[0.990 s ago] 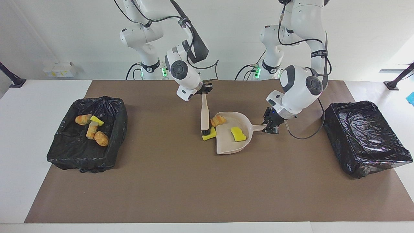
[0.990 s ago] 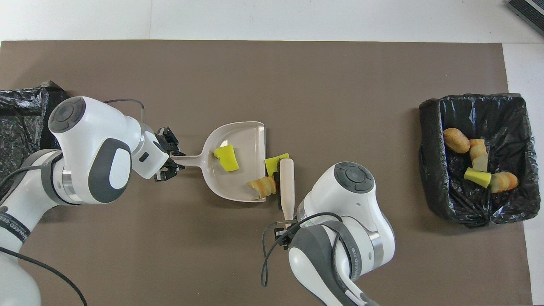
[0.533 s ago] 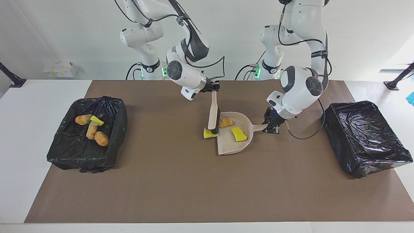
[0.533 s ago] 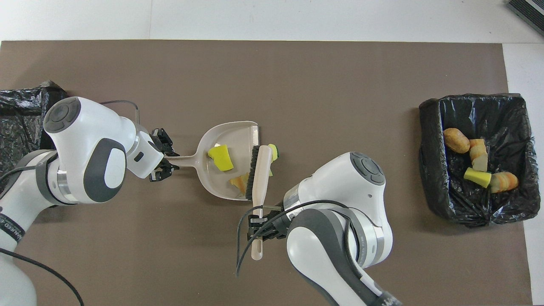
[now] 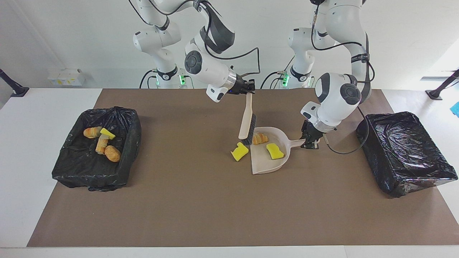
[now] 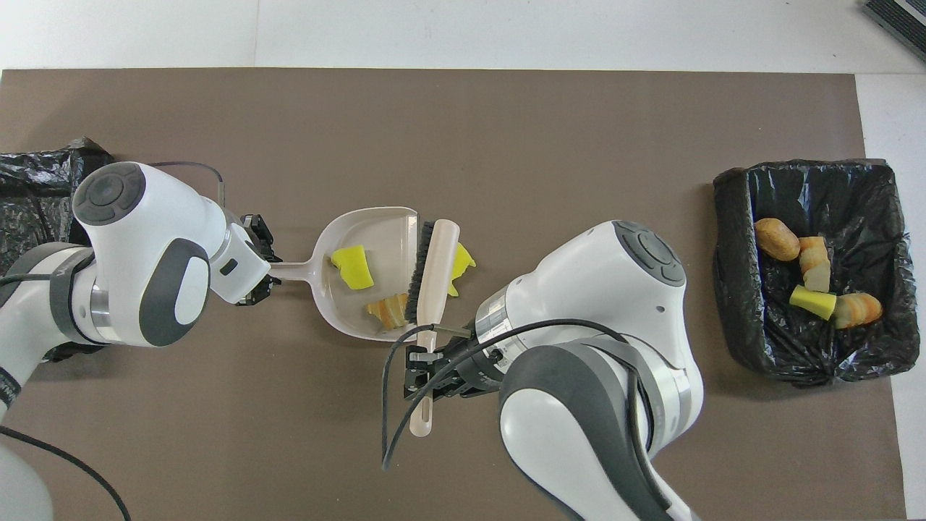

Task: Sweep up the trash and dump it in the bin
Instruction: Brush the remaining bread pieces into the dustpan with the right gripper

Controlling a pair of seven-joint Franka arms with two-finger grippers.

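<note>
The beige dustpan (image 5: 265, 163) (image 6: 383, 235) lies mid-mat, and my left gripper (image 5: 310, 142) (image 6: 266, 270) is shut on its handle. Inside it lie two pieces of trash, a yellow sponge chunk (image 5: 274, 151) (image 6: 352, 266) and a striped bread lump (image 5: 260, 138) (image 6: 387, 311). Another yellow sponge chunk (image 5: 239, 152) (image 6: 464, 260) sits on the mat just outside the pan's mouth. My right gripper (image 5: 248, 88) (image 6: 427, 358) is shut on the handle of the brush (image 5: 247, 122) (image 6: 432, 268), which hangs tilted with its bristles at the pan's mouth.
A black-lined bin (image 5: 93, 179) (image 6: 731, 304) at the right arm's end of the table holds several trash pieces. A second black-lined bin (image 5: 394, 182) (image 6: 36, 202) stands at the left arm's end, close to my left arm.
The brush pushed the bread lump into the pan, then rose and tilted. The pan slid toward the left arm's end. One yellow chunk stayed outside on the mat.
</note>
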